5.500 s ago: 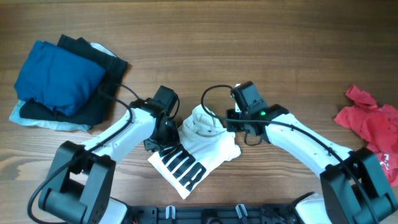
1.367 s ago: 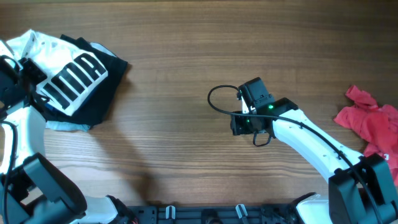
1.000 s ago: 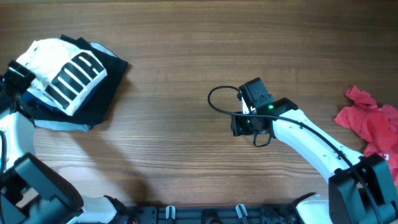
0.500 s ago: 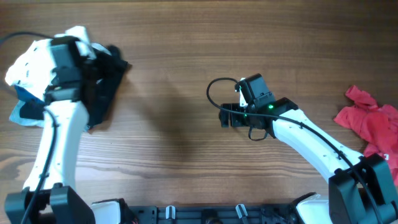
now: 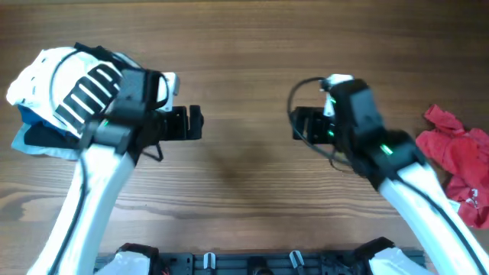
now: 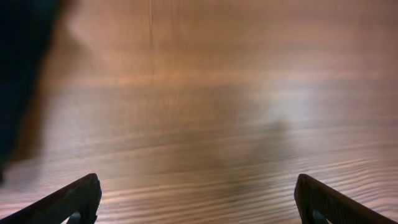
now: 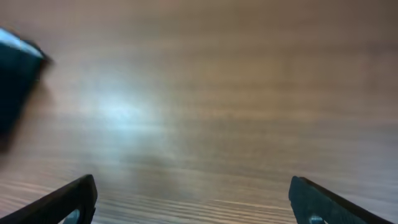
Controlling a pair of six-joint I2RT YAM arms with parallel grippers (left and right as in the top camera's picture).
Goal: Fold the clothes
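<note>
The white T-shirt with the black striped print lies now on top of the pile at the far left of the table. Some seconds before, it lay in the middle of the table between both grippers. Under it the blue garment and the black garment show only at their edges. The red garment lies crumpled at the right edge, in the same place as before.

Half a second ago the left arm was stretched over the pile and hid most of the shirt. Now it has come away to the bare wood, and the left gripper points to the right, just beside the pile but not touching it. Its jaws stand wide apart and hold nothing; the left wrist view shows only wood grain between the fingertips.

The right gripper has also shifted, a little up and to the right, and it faces the left one across a free part of the table. Its jaws are spread fully too, with nothing between the fingertips.
</note>
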